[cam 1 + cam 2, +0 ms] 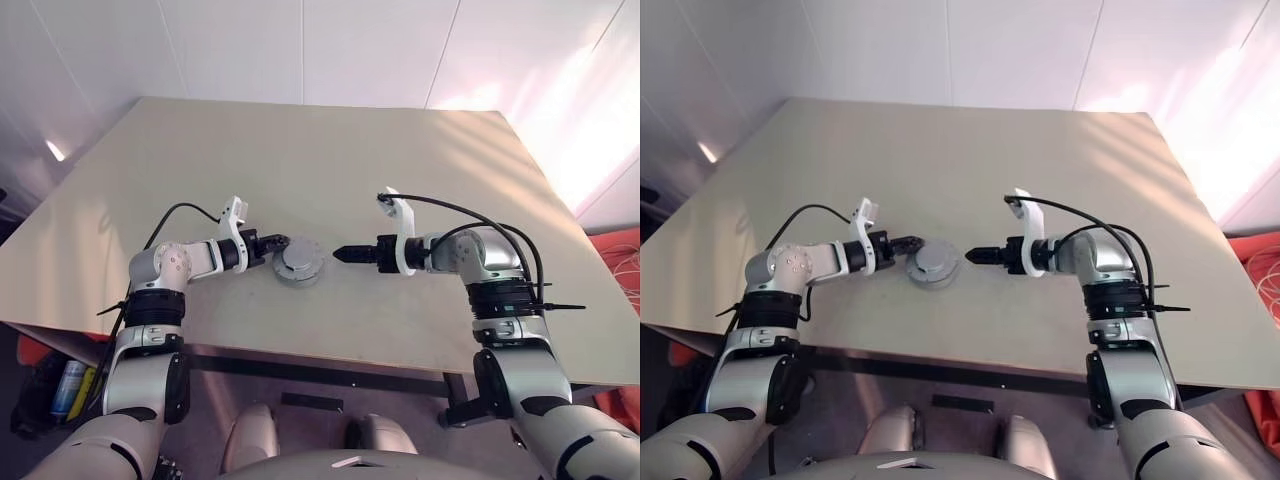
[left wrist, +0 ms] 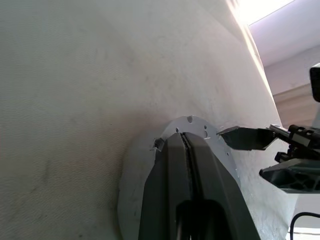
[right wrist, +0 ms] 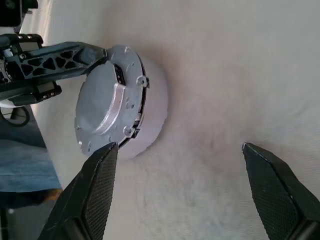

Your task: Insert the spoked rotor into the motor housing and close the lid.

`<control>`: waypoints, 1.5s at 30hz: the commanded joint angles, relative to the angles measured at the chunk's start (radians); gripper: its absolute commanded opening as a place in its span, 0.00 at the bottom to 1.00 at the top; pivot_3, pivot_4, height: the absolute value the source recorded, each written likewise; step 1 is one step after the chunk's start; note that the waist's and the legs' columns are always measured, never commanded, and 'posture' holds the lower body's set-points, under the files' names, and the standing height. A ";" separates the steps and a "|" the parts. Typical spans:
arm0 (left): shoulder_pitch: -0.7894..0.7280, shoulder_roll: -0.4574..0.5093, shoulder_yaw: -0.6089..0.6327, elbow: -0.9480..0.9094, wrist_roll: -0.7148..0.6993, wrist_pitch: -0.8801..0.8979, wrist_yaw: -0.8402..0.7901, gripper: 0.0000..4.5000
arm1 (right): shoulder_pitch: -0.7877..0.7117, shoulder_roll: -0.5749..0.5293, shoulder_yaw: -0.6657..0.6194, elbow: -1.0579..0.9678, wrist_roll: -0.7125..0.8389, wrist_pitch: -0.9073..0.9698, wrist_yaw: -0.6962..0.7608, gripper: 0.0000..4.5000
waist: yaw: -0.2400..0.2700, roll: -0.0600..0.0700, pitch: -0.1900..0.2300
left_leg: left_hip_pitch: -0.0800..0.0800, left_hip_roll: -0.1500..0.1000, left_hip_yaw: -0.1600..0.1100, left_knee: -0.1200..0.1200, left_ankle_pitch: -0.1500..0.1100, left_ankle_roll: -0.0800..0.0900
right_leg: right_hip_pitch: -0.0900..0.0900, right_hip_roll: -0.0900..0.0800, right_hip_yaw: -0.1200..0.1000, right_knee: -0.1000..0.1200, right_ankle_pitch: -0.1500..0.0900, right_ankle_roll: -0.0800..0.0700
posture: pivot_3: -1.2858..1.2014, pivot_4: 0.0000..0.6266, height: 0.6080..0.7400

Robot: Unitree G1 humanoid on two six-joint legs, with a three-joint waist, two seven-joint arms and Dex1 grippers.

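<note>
Lid [image 3: 107, 107] is sitting closed on the housing [image 1: 298, 264]; clenched left gripper [image 1: 274, 242] is touching its rim, right gripper [image 3: 180, 165] is hanging released beside it.

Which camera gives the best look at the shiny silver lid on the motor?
The right wrist view: the shiny pale-silver round lid shows its whole face and rim. Both eye views show it small on the beige table. In the left wrist view, the shut left claw covers most of it.
</note>
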 commanded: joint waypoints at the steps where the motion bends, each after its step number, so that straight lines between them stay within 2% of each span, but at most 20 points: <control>1: -0.014 0.018 0.012 -0.004 -0.001 -0.007 -0.004 0.00 | -0.033 0.035 -0.083 0.007 0.039 0.119 -0.072 0.99 | 0.000 0.000 0.000 | 0.000 0.000 0.000 0.000 0.000 0.000 | 0.000 0.000 0.000 0.000 0.000 0.000 | 0.52 0.00 1.00; 10: -0.009 0.027 0.017 -0.002 0.002 -0.016 -0.001 0.00 | -0.034 0.103 -0.155 -0.025 0.067 0.255 -0.153 0.99 | 0.001 0.000 0.000 | 0.001 0.000 0.000 0.000 0.000 -0.001 | 0.000 0.000 0.000 0.001 0.000 0.000 | 0.52 0.00 1.00; 20: -0.008 0.033 0.023 -0.001 0.004 -0.020 0.000 0.00 | -0.061 0.214 -0.219 0.005 0.088 0.268 -0.217 0.99 | -0.002 0.000 0.000 | 0.003 0.001 0.000 0.000 0.002 -0.003 | 0.000 0.000 0.000 0.004 0.000 0.000 | 0.52 0.00 1.00; 28: -0.012 0.036 0.024 0.000 0.005 -0.022 0.003 0.00 | -0.101 0.309 -0.278 0.085 0.079 0.201 -0.266 0.99 | -0.002 0.000 0.000 | 0.003 0.000 -0.001 0.000 0.003 -0.005 | 0.000 0.000 0.000 0.005 0.000 0.000 | 0.52 0.00 1.00; 35: -0.014 0.038 0.027 -0.003 0.004 -0.021 0.008 0.00 | -0.146 0.344 -0.326 0.156 0.090 0.112 -0.304 0.99 | -0.005 0.000 0.000 | 0.005 0.001 -0.001 -0.001 0.006 -0.011 | -0.002 0.000 0.000 0.010 0.001 -0.001 | 0.52 0.00 1.00; 45: -0.017 0.036 0.027 -0.003 0.006 -0.021 0.012 0.00 | -0.194 0.371 -0.379 0.216 0.119 0.057 -0.348 0.99 | -0.004 0.000 0.000 | 0.001 0.001 -0.001 -0.001 0.006 -0.011 | -0.005 0.001 0.000 0.010 0.001 -0.001 | 0.52 0.00 1.00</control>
